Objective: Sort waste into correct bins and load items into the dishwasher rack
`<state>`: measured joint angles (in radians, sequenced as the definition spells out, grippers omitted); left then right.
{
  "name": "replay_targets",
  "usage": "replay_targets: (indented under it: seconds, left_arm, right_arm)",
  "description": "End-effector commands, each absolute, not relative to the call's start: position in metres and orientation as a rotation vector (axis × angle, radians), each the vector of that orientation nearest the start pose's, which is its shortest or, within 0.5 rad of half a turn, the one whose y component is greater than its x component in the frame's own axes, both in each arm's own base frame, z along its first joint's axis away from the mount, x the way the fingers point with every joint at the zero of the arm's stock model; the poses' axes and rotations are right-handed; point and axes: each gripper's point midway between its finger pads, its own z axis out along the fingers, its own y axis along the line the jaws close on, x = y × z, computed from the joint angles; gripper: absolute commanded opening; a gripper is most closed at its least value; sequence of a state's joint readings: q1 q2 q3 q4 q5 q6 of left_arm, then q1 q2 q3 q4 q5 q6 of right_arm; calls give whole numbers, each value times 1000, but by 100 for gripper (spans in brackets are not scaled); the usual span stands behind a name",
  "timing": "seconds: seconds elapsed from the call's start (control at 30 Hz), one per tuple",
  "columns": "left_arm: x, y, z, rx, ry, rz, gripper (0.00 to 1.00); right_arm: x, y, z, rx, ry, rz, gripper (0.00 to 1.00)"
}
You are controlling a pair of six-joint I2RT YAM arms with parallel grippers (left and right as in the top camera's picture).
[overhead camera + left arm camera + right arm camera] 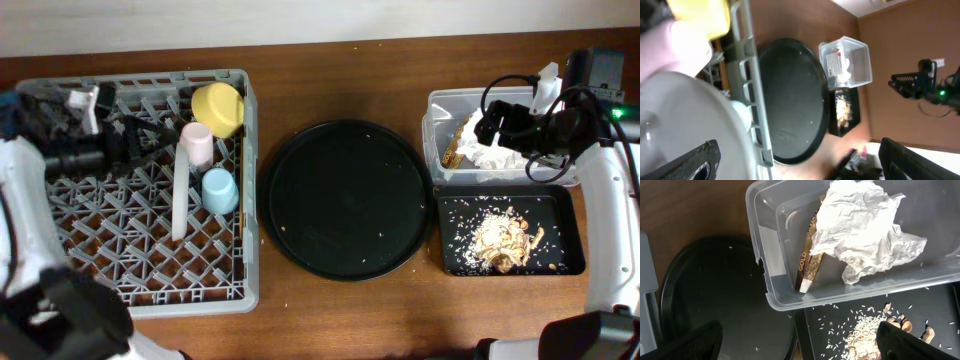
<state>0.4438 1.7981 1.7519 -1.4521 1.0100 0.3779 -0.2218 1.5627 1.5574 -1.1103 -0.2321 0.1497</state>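
The grey dishwasher rack (60,230) at the left holds a yellow bowl (218,107), a pink cup (197,143), a light blue cup (220,190) and a pale plate (180,200) standing on edge. My left gripper (140,148) is open over the rack, with the plate (680,125) close by its left finger (800,160). My right gripper (497,125) is open and empty above the clear tub (440,105). The tub holds the white napkin (865,225) and the brown wrapper (810,265). Beige food scraps (500,240) lie in the shallow black tray (565,215). A wooden chopstick shows along the right side of the rack.
A large round black tray (348,198) with a few crumbs lies between the rack and the bins. It also shows in the right wrist view (705,290). Grains of rice are scattered over the shallow tray (840,325). The table's far edge runs behind the rack and tub.
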Motion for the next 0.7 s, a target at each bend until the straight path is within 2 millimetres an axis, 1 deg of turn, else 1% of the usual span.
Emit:
replay_targets:
  seconds: [0.0,0.03,0.1,0.13,0.17,0.2,0.23,0.27,0.3,0.33,0.4,0.47,0.53,0.57,0.63,0.67]
  left_arm:
    - [341,14,319,8,2349,-885,99]
    - [332,18,331,-38,2350,-764,99]
    - [310,14,353,-57,2335,-581,100]
    - [297,7,364,-26,2311,-526,99]
    - [284,-6,378,33,2270,-496,99]
    - [274,-17,388,82,2238,-488,99]
    - [257,-37,401,166,2188,-491,99]
    - [251,-43,405,193,2172,-493,99]
    - [241,-49,410,221,2155,-479,99]
    - [234,-49,410,221,2157,-452,99]
    - [219,-43,401,185,2207,-395,99]
    - [215,-41,395,169,2238,-385,99]
    - [215,-41,395,169,2239,-386,99]
    - [215,-41,395,169,2239,-386,99]
    - [215,-41,395,169,2239,-386,99]
    - [215,-41,395,169,2239,-386,99]
  right_arm:
    - [370,-45,222,422,2625,274,99]
    - [370,-45,222,422,2625,274,99]
    - [370,-45,222,422,2625,274,99]
    - [370,-45,222,422,2625,274,99]
    - [370,-45,222,422,2625,274,98]
    - [370,-45,222,422,2625,274,99]
    - [370,-45,222,422,2625,274,99]
    - [370,-45,222,422,2625,274,98]
    - [370,-45,222,422,2625,274,99]
    - [370,-45,222,422,2625,274,99]
    - [370,-45,221,422,2628,274,99]
    - [368,-44,227,415,2614,272,99]
    - [358,-42,253,392,2542,261,99]
    - [349,-40,275,372,2479,251,99]
    - [329,-35,311,339,2372,234,99]
    - [313,-32,334,316,2297,222,99]
